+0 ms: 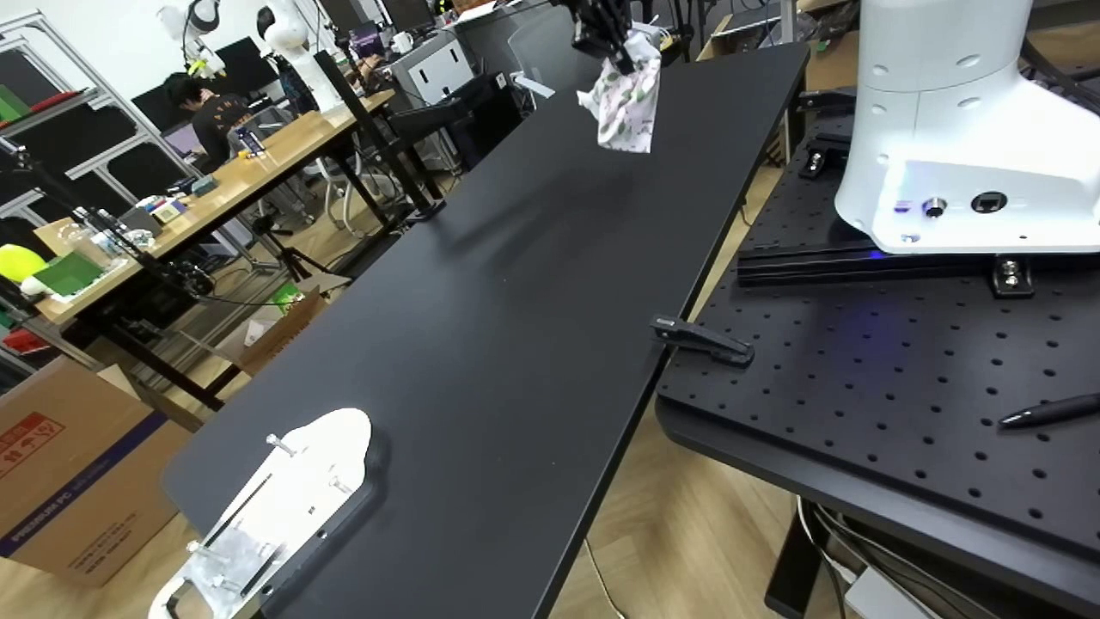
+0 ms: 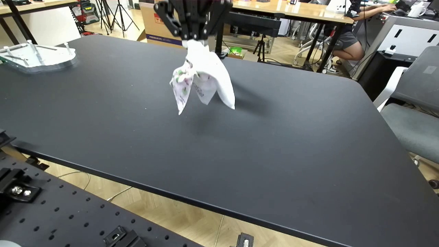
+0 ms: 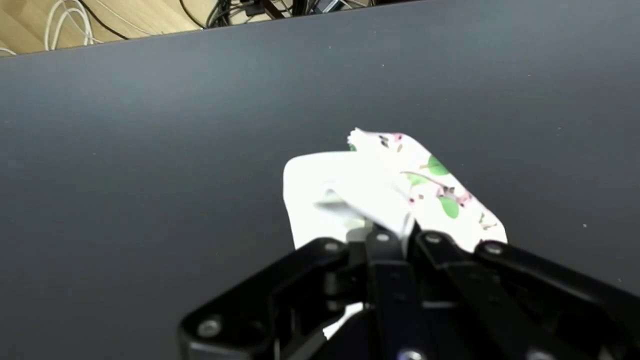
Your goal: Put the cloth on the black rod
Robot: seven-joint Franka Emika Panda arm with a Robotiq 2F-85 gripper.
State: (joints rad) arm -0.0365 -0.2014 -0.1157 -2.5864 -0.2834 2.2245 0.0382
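"Floral-print cloth (image 2: 213,67), then: where is it?"

"Hanging in the air over the black tabletop (image 2: 291,144); its loose corners look clear of the surface in both exterior views. The gripper (image 3: 408,239) stands narrow, with a bunched fold of the cloth pinched between its fingertips (image 3: 383,249); the wrist view shows that best."

"So which step would you call this?"

"The carry, I'd judge. Grasp and lift look done; the hanging isn't."

"And the rod?"

"I take it to be the black post (image 1: 377,137) standing at the tabletop's edge, or the side bar (image 2: 253,25) that juts from it. I can't tell which part is meant, but the bar looks the better place to drape cloth."

"What does the next move call for?"

"Bringing the cloth across to the bar, high enough for the corners to clear it, then lowering so that fabric falls on both sides. Only then should the fingertips part; let go early and it would probably slip off."
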